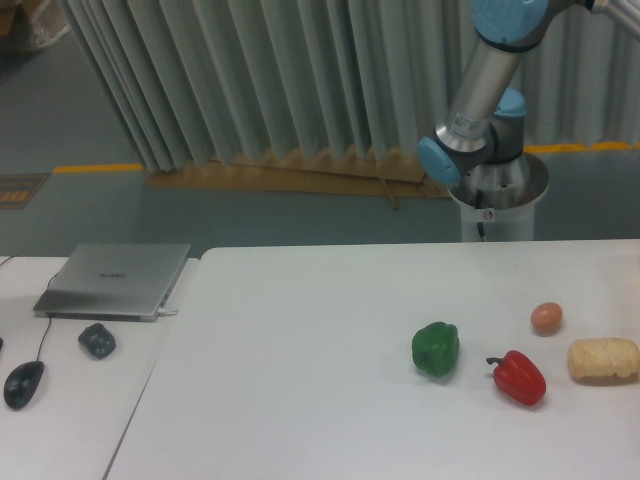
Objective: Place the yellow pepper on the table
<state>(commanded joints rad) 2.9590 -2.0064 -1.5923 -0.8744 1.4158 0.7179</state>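
No yellow pepper shows on the desk (300,340), and the pincer is out of view, so its state cannot be told. Judged by the red pepper (520,377), it should be light, glossy and slippery, best gripped across its lobed body.

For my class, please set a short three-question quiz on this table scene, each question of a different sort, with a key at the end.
1. True or false: a yellow pepper lies on the white table.
2. Multiple choice: which thing lies nearest the red pepper? A. the laptop B. the green pepper C. the mouse
3. Fill in: the small round orange-brown thing sits just above the pale ______ block at the right edge.

Key
1. False: only a green and a red pepper show; the robot arm runs out of the picture and its claw is not in view.
2. B
3. bread-like
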